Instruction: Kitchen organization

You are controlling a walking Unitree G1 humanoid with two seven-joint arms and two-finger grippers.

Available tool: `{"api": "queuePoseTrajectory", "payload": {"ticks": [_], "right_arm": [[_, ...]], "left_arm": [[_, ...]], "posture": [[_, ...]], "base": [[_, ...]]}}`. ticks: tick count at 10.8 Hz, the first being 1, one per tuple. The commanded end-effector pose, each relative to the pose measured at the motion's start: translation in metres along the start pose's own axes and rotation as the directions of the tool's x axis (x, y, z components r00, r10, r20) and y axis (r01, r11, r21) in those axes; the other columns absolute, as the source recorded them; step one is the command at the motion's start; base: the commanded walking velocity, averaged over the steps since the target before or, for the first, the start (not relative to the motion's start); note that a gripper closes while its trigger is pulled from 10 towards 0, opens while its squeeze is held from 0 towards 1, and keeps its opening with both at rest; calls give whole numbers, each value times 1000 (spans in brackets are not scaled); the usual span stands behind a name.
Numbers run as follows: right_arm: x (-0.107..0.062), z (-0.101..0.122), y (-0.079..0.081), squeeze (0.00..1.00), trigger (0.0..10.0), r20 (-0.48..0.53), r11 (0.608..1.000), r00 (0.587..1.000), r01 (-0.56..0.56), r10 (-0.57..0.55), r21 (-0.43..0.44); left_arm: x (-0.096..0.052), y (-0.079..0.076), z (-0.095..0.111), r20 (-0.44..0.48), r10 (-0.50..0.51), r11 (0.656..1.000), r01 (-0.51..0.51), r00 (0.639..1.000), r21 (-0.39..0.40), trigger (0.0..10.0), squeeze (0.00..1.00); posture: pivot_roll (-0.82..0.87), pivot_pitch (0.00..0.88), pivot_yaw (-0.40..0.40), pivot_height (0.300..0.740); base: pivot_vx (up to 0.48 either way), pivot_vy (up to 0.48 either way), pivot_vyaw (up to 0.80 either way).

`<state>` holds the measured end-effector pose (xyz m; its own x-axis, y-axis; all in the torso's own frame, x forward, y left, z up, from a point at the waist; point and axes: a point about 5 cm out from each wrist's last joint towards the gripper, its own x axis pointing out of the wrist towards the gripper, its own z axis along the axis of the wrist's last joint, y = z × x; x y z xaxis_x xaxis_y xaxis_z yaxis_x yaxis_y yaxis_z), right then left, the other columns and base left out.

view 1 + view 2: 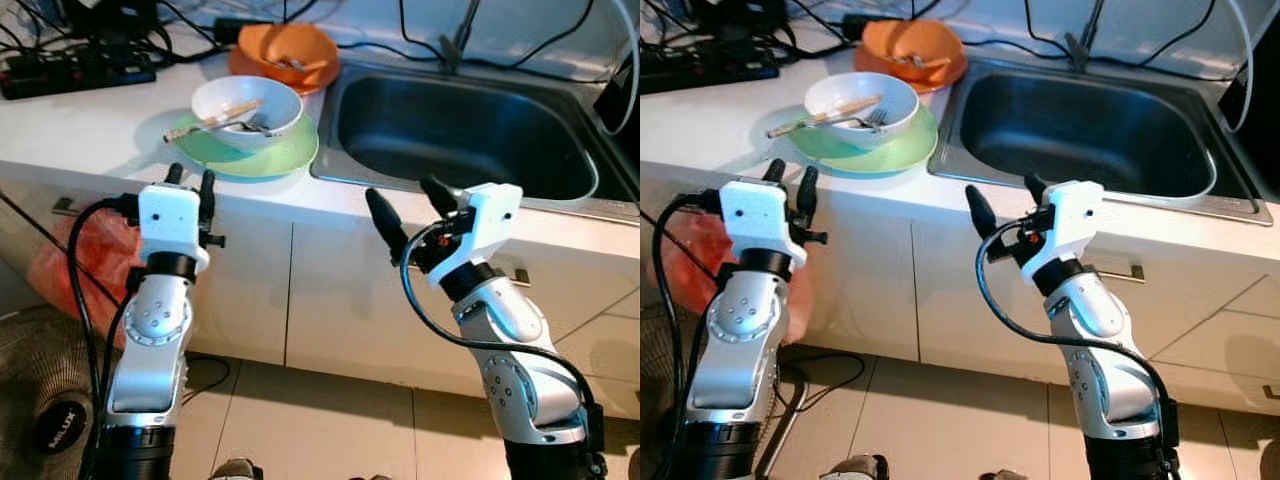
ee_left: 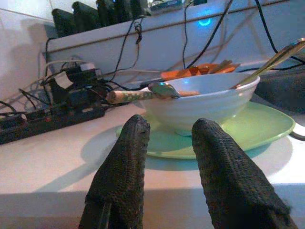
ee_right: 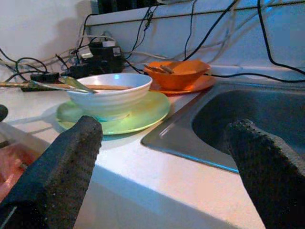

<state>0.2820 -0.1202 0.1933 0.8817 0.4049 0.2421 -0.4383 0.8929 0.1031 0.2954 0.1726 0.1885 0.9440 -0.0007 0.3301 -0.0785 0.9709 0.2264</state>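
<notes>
You are holding your left gripper (image 1: pixel 190 182) up at the counter's (image 1: pixel 90 125) front edge, its fingers (image 2: pixel 121 176) parted a little and grasping nothing, pointing at the white bowl (image 1: pixel 247 108). That bowl is sitting on a green plate (image 1: pixel 262 154), with chopsticks (image 1: pixel 210 118) and a fork (image 1: pixel 250 125) lying in it. Behind it, an orange bowl (image 1: pixel 287 52) is resting on an orange plate, just beside the steel sink (image 1: pixel 460 130). Your right gripper (image 1: pixel 410 205) is hovering above and in front of the sink's front rim, fingers spread wide and released.
</notes>
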Motion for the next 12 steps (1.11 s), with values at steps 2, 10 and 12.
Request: {"api": "queuePoseTrajectory", "payload": {"ticks": [2,10,12], "right_arm": [[-1,4,-2,0,10000,23,1000,1000,21,-20,-19],[-1,4,-1,0,10000,25,999,1000,19,-18,-26],[-1,4,-1,0,10000,25,999,1000,17,-16,-29]], "left_arm": [[4,-4,16,63,-15,1000,15,998,-1,10000,0],[6,-8,37,131,-35,999,35,991,3,10000,0],[6,-8,38,136,-37,999,36,990,12,10000,0]], "posture": [[69,89,-73,740],[67,97,-72,740],[68,98,-72,740]], "base": [[298,0,0],[349,0,0],[412,0,0]]}}
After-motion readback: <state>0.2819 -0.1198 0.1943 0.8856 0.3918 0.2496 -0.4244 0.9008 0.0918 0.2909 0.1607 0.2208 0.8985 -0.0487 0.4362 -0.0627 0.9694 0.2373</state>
